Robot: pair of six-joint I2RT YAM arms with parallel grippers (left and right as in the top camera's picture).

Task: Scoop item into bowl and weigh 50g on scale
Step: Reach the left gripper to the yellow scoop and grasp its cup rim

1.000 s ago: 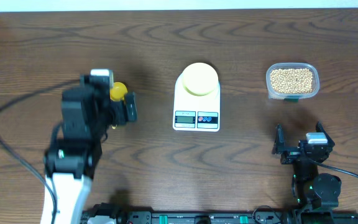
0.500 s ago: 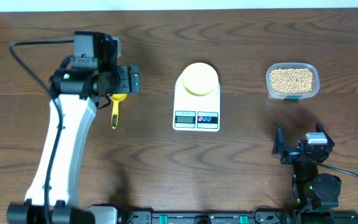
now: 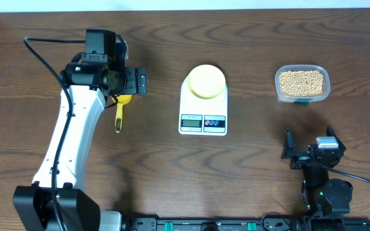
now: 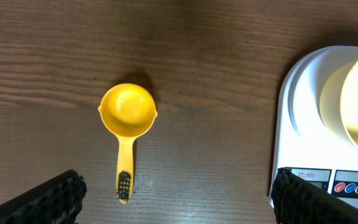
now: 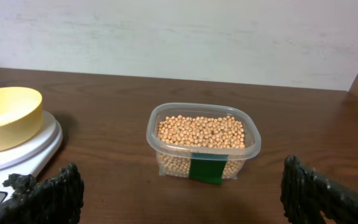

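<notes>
Many loose beans (image 5: 202,132) would roll easily; the left gripper (image 4: 179,190), spread wide and empty, should pinch the light scoop (image 4: 128,112) by its handle.

table (image 3: 172,179): dark wood grain
scoop (image 4: 127,112): yellow, flat on table, cup up
tub (image 5: 202,149): clear plastic, 1 green label

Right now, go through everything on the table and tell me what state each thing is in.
Scoop: empty, lying flat, not held.
Bowl: empty, upright on the scale.
Scale: carrying the bowl, display too small to read.
Tub: lid off, nearly full of beans.
Left gripper: jaws open, empty, above the scoop.
Right gripper: jaws open, empty, facing the tub.
</notes>
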